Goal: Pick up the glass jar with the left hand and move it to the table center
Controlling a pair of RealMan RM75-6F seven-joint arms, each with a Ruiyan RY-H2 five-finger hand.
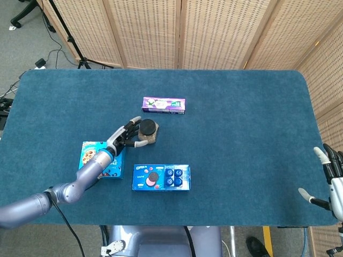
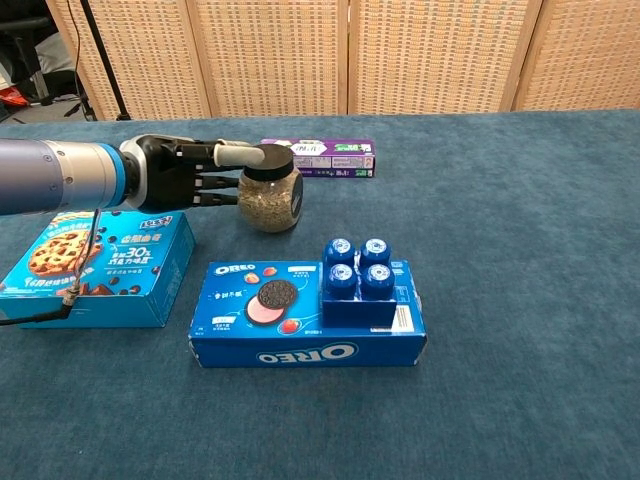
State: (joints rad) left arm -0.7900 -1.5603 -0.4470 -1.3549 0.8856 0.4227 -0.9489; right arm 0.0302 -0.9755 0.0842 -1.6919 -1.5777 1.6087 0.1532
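A small glass jar (image 1: pixel 147 131) (image 2: pixel 270 197) with a black lid and grainy brown contents is gripped by my left hand (image 1: pixel 124 136) (image 2: pixel 190 172). The hand wraps it from the left, with one finger lying over the lid. The jar stands on the blue table (image 1: pixel 236 123), between the purple box and the Oreo box. At the far right edge of the head view my right hand (image 1: pixel 329 176) shows with fingers apart and nothing in it. The chest view does not show the right hand.
A purple box (image 1: pixel 163 105) (image 2: pixel 318 157) lies behind the jar. An Oreo box (image 1: pixel 161 178) (image 2: pixel 308 313) with several blue cups lies in front of it. A blue cookie box (image 1: pixel 102 159) (image 2: pixel 95 266) sits under my left forearm. Wicker screens stand behind the table.
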